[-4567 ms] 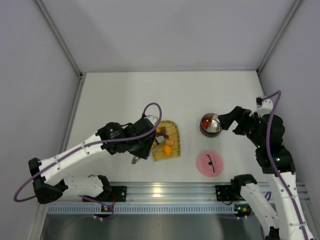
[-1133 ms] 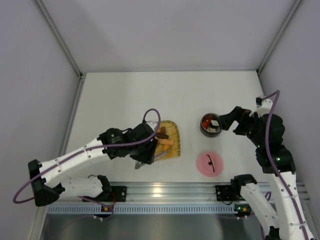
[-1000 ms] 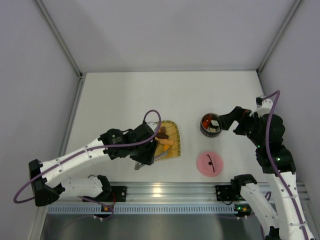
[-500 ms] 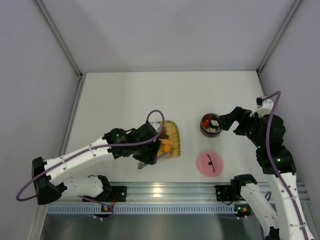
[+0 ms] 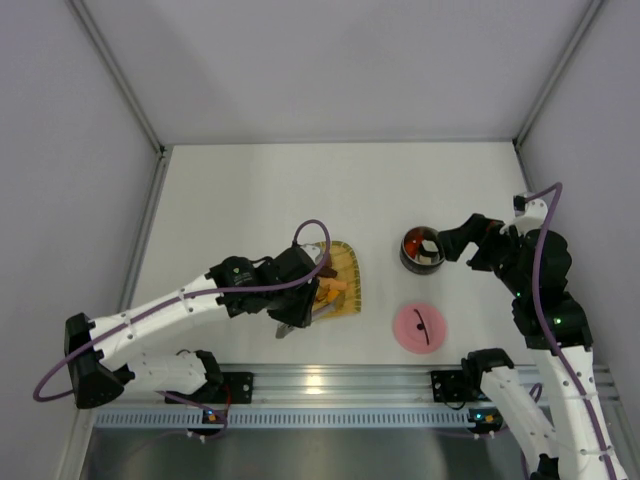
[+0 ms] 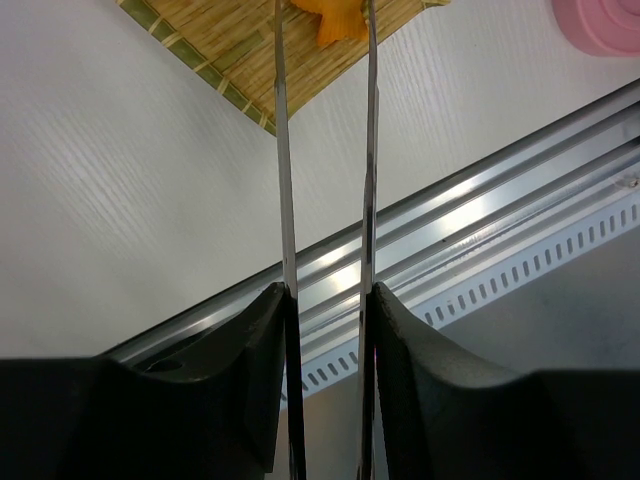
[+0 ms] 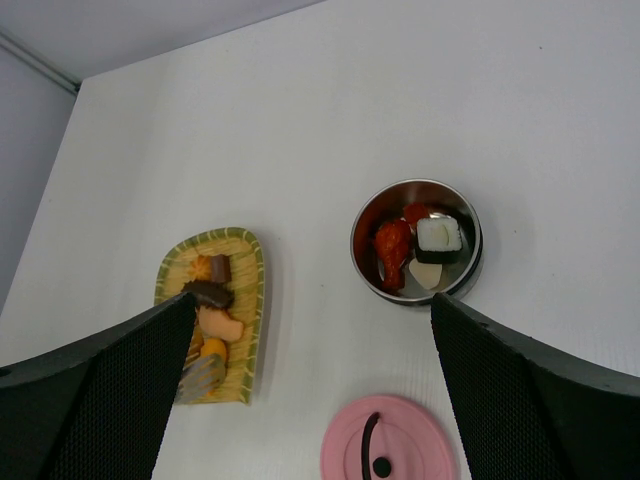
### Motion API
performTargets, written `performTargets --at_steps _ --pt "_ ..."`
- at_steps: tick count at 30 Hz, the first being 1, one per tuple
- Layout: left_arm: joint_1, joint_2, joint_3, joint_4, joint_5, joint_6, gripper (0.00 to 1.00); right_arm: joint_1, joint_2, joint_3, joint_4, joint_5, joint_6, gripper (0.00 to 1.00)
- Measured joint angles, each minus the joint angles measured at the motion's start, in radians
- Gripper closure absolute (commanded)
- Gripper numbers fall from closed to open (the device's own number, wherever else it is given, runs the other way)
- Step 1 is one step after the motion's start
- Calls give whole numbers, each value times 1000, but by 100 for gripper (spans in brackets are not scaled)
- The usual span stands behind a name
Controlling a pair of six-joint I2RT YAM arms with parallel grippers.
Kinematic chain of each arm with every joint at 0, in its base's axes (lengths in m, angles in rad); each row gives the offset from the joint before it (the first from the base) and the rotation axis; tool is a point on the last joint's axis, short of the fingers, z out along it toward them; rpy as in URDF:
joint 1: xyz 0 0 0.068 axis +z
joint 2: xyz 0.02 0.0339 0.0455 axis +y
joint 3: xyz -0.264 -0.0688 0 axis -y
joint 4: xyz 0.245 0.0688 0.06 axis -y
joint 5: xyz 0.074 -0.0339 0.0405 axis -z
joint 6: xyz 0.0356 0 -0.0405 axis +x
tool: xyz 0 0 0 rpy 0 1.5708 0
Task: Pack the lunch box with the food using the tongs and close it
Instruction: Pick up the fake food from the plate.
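Pot [image 7: 372,215] holds four food pieces [image 7: 392,248]; one lid [image 7: 400,442].

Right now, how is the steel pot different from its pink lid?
The pot is shiny steel with a dark outer wall; the lid is pink with a black handle mark. The pot is deep and open, with food inside; the lid is a flat, bare disc. The pot stands farther back on the white table, the lid nearer its front edge. Both are round and rest apart from each other.
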Motion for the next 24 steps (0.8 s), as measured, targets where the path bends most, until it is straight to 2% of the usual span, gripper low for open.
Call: performTargets --at_steps 5,15,19,24 --pt "0 0 25 -26 -1 1 65 0 0 0 0 0 0 1" --pt "0 12 184 -51 -14 14 65 0 0 0 0 0 0 1" --pt "-1 78 249 -40 -12 34 65 0 0 0 0 0 0 1" --pt "-16 230 369 23 0 68 65 0 0 2 -6 3 -2 0"
